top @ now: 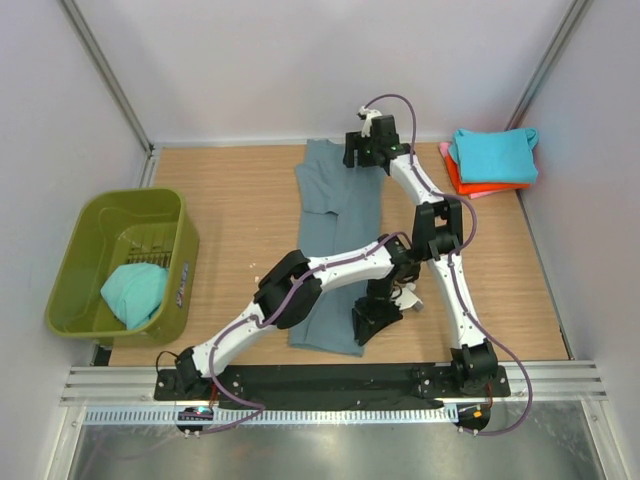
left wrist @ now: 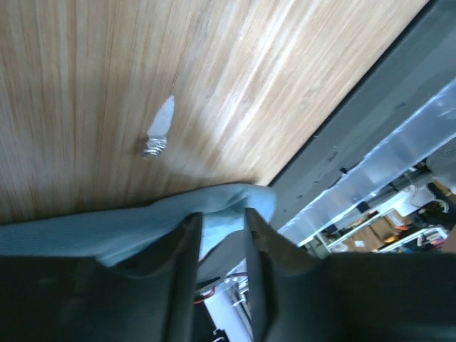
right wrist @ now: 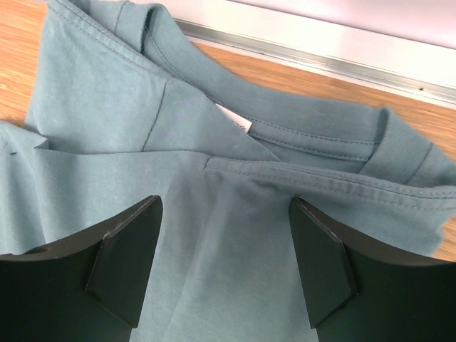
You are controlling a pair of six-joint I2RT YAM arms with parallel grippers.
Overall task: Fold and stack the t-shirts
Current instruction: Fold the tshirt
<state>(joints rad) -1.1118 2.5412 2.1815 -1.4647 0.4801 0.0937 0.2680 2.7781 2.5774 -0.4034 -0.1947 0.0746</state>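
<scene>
Top view: slate blue-grey t-shirt [top: 335,210] laid as a long narrow strip down the middle of the worktop [top: 230,200], collar at the far end. Left pincer [left wrist: 222,246] at the shirt's near right corner, jaws narrow and opening at a raised fold of cloth (fabric visible between the fingers); right pincer [right wrist: 224,263] over the collar, jaws wide, holding nothing; white neck label [right wrist: 239,122] just beyond it. Far right corner: folded turquoise tee [top: 492,152] atop an orange tee [top: 490,186], a pink tee [top: 444,150] showing at the edge; olive-green tub [top: 75,260] at left, containing a crumpled turquoise tee [top: 135,293].
</scene>
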